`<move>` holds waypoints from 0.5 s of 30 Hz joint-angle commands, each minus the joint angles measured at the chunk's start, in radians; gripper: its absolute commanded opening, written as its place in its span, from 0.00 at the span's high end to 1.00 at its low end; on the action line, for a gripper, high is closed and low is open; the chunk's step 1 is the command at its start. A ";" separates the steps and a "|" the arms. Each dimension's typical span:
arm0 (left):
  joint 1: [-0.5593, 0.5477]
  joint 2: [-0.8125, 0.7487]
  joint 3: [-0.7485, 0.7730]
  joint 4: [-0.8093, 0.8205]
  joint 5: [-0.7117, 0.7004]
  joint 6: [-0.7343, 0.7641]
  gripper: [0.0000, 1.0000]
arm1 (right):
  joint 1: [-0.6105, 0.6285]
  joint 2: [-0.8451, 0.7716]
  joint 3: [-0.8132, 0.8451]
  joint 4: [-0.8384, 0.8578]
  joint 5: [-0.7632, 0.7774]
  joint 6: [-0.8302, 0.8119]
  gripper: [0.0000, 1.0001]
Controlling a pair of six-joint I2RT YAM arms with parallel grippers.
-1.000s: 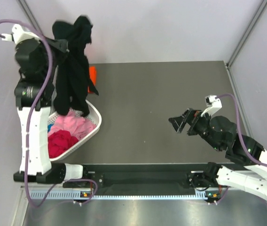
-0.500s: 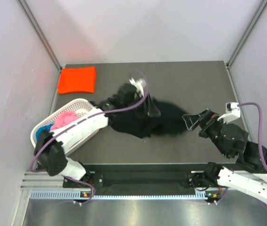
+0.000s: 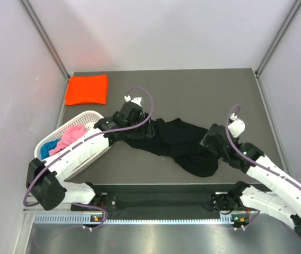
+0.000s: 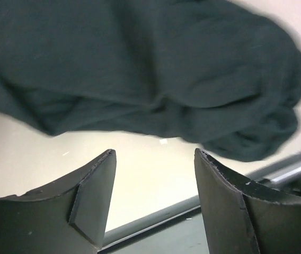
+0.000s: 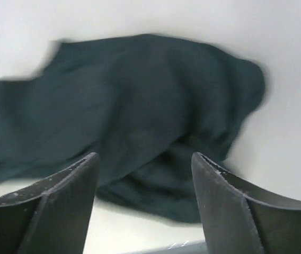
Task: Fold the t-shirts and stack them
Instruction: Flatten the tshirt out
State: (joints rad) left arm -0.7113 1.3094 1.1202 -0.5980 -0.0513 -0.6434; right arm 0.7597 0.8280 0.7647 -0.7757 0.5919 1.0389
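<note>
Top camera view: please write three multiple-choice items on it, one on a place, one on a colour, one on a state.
1. Where does the orange t-shirt lie? A at the near edge; B folded at the far left corner of the table; C hanging off the table.
2. What colour is the crumpled t-shirt on the table? A pink; B blue; C black.
3. How is the left gripper? A open and empty; B shut on cloth; C shut on the orange t-shirt.
Answers: B, it lies flat in that corner; C, its cloth is dark all over; A, its jaws stand apart with nothing between.
</note>
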 commanded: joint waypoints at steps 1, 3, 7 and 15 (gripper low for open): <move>0.039 0.020 -0.066 -0.037 -0.030 0.028 0.34 | -0.215 -0.004 -0.100 0.192 -0.268 -0.134 0.31; 0.094 0.034 -0.092 0.007 0.037 0.021 0.34 | -0.342 0.038 -0.129 0.251 -0.361 -0.178 0.33; 0.128 0.040 -0.143 0.168 0.224 0.028 0.34 | -0.433 0.132 -0.134 0.288 -0.402 -0.224 0.33; 0.125 0.246 -0.047 0.314 0.349 0.045 0.34 | -0.520 0.151 -0.245 0.366 -0.426 -0.234 0.32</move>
State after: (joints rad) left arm -0.5823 1.4834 1.0019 -0.3897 0.2173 -0.6201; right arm 0.2726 0.9962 0.5545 -0.4805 0.2008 0.8295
